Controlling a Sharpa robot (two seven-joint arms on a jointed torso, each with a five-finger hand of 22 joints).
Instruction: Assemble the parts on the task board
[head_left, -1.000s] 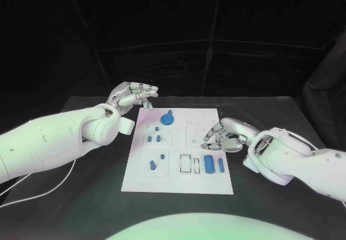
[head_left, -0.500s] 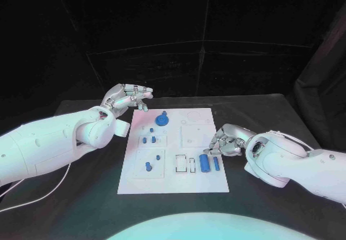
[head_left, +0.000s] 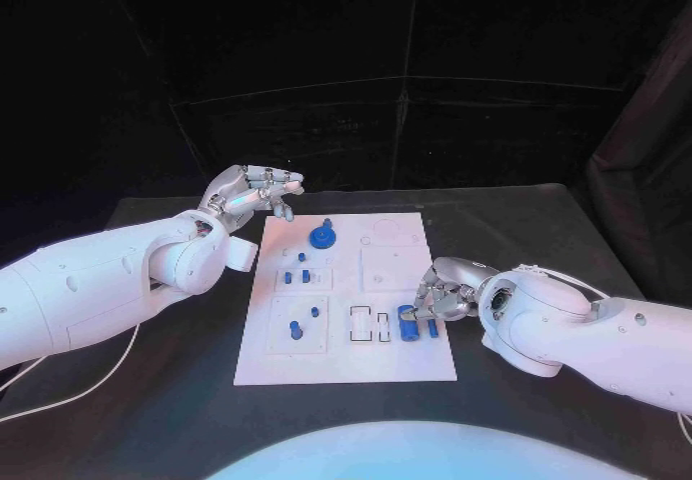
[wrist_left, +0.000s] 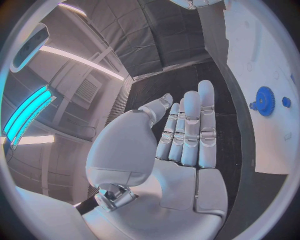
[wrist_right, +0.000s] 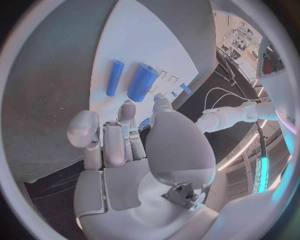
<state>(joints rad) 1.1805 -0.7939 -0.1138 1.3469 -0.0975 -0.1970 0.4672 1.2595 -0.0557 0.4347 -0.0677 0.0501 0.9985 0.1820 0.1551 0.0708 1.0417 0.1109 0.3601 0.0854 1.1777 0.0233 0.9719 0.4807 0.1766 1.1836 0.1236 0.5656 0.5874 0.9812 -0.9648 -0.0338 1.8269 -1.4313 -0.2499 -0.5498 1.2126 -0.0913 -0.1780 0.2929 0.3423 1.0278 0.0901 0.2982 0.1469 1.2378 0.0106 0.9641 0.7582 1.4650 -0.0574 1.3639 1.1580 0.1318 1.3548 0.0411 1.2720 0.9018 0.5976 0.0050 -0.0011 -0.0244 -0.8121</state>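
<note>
The white task board (head_left: 346, 345) is seen lying lengthwise in the middle of the head view, on the black table (head_left: 548, 215). Near its lower right, a thick blue cylinder (head_left: 410, 326) and a thinner blue rod (head_left: 431, 326) are laid side by side, with two small outlined slots just to their left. The right hand (head_left: 444, 293) is held right above these two pieces, at centre right of the frame; its fingers are curled downward and close together, and nothing is seen gripped in them. Whether they touch the board cannot be told. In the right wrist view the fingertips (wrist_right: 127, 111) are shown just short of the cylinder (wrist_right: 142, 83) and the rod (wrist_right: 114, 77).

Towards the left of the board, small blue pegs (head_left: 296, 329) are stood in square recesses. Farther up, a blue gear (head_left: 325, 238) is set near the board's top edge. In the upper left, the left hand (head_left: 257, 191) is held over the table beside the board's far corner, fingers straight, pressed side by side, holding nothing.
</note>
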